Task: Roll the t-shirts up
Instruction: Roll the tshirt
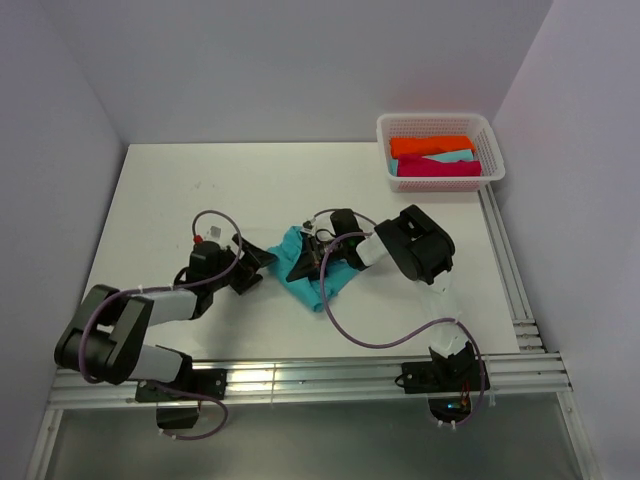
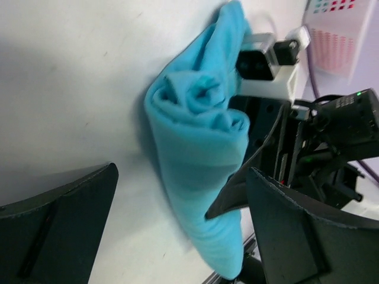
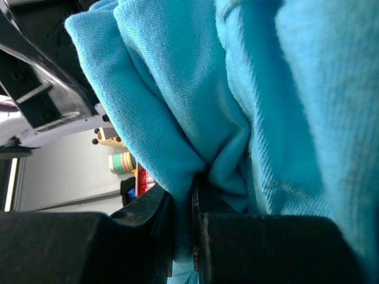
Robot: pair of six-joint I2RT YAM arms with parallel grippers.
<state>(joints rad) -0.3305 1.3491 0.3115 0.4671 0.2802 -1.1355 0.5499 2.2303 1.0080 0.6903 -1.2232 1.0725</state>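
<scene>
White desk [image 1: 180, 190] is carrying the half-rolled turquoise t-shirt [image 1: 312, 292]: my right gripper [image 1: 306, 262] is pinching it, my left gripper [image 1: 258, 268] gaping empty. Three rolled tees [image 1: 436, 158] are filling the basket [image 1: 440, 122].

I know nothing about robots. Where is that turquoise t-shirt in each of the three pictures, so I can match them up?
Top view: the t-shirt lies just below the picture's centre.
Left wrist view: it is a rolled bundle in the middle.
Right wrist view: it fills most of the picture.
Shared landmark: the right gripper, shut on the t-shirt, shows in all three views.
</scene>
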